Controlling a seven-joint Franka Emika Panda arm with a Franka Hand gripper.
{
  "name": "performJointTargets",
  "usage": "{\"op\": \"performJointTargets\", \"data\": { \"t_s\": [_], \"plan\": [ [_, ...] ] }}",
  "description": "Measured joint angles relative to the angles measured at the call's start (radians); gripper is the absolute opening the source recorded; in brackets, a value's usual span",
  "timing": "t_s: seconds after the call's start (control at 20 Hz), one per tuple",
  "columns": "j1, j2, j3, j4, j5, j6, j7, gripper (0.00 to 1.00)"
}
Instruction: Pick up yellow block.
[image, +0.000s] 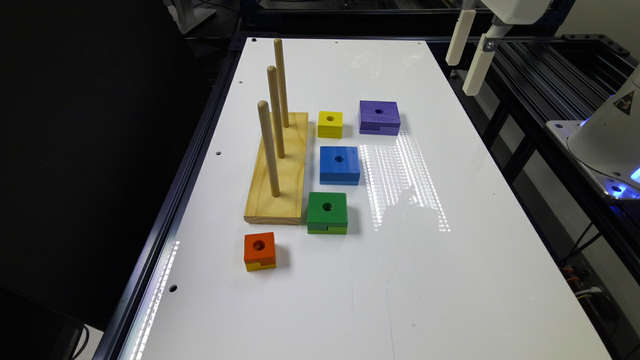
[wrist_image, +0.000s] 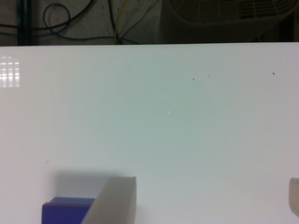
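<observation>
The yellow block (image: 330, 123), small with a round hole in its top, sits on the white table (image: 450, 280) between the wooden peg board (image: 287, 175) and the purple block (image: 379, 117). My gripper (image: 461, 77) hangs high over the table's edge on the exterior view's right, well away from the yellow block and up past the purple one. In the wrist view the gripper (wrist_image: 205, 196) is open, its fingers (wrist_image: 117, 198) wide apart with nothing between them. A corner of the purple block (wrist_image: 65, 211) peeks out beside one finger.
A blue block (image: 339, 164) and a green block (image: 327, 212) line up beside the peg board, which has three upright pegs. An orange-topped block (image: 259, 250) sits nearer the front. The robot base (image: 607, 135) stands at the exterior view's right.
</observation>
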Motion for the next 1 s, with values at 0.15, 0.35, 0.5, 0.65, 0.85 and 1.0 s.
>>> {"op": "performJointTargets", "data": {
  "t_s": [0.15,0.35,0.5,0.65,0.85,1.0],
  "plan": [
    [0.000,-0.001,0.000,0.000,0.0000,0.000,0.000,1.00],
    [-0.012,-0.002,0.000,0.000,0.0000,0.000,-0.009,1.00],
    [-0.020,-0.002,0.000,0.000,0.0000,0.000,-0.015,1.00],
    [-0.025,-0.002,0.000,0.000,0.0000,0.000,-0.017,1.00],
    [-0.034,-0.002,0.000,0.001,-0.0034,0.001,-0.024,1.00],
    [-0.064,-0.002,0.000,0.003,-0.0041,0.001,-0.054,1.00]
  ]
}}
